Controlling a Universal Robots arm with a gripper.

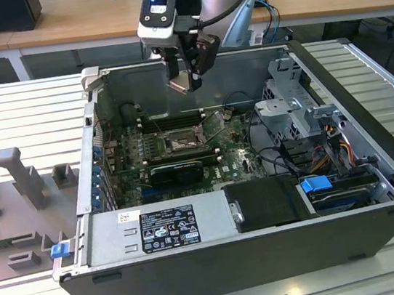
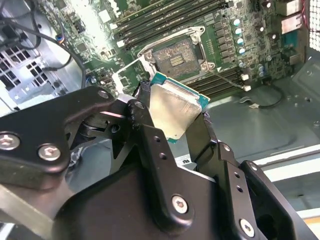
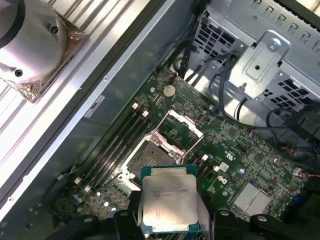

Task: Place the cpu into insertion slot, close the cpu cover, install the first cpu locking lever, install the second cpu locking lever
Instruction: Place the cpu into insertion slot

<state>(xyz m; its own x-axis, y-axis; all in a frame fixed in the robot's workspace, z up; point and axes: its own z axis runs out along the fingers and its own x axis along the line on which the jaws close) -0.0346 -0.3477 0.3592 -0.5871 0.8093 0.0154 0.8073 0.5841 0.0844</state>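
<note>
Above open computer case [image 1: 271,254], hand [image 1: 186,81] hangs over green motherboard [image 1: 234,153], clenched on cpu [image 1: 181,85]. In second wrist view, black fingers [image 2: 150,137] pinch chip on two opposite edges; pale metal top faces camera, chip tilted. Insertion slot [image 1: 178,141] lies below on board, well apart from cpu, grey centre exposed. Cpu cover [image 1: 213,123] swung up off slot, standing open on slot's side toward exterior view's right. Long memory slots [image 1: 167,121] just beside socket. Case rests on slatted metal worktop [image 1: 23,113].
</note>
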